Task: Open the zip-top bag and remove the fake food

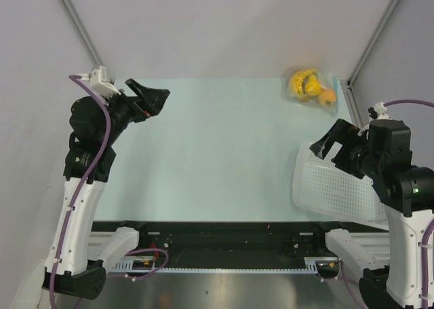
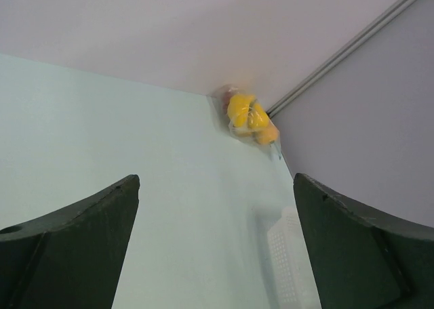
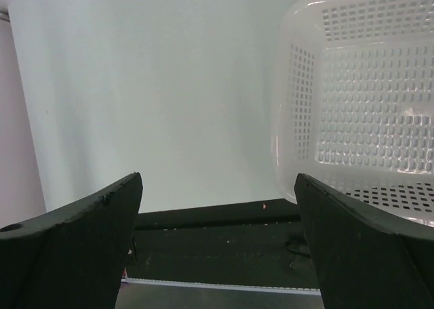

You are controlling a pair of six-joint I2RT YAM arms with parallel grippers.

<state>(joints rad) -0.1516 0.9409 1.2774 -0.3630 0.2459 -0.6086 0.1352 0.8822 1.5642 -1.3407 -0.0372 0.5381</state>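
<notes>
Pale table (image 1: pixel 217 153), zip-top bag (image 1: pixel 314 87) holding fake food (image 1: pixel 303 83), left gripper (image 1: pixel 154 97) wide, right gripper (image 1: pixel 329 141) wide

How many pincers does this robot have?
2. The left pincer is open at the far left corner of the table. The right pincer is open by the white basket at the near right.

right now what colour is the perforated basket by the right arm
The basket is white; the right wrist view shows it best.
</notes>
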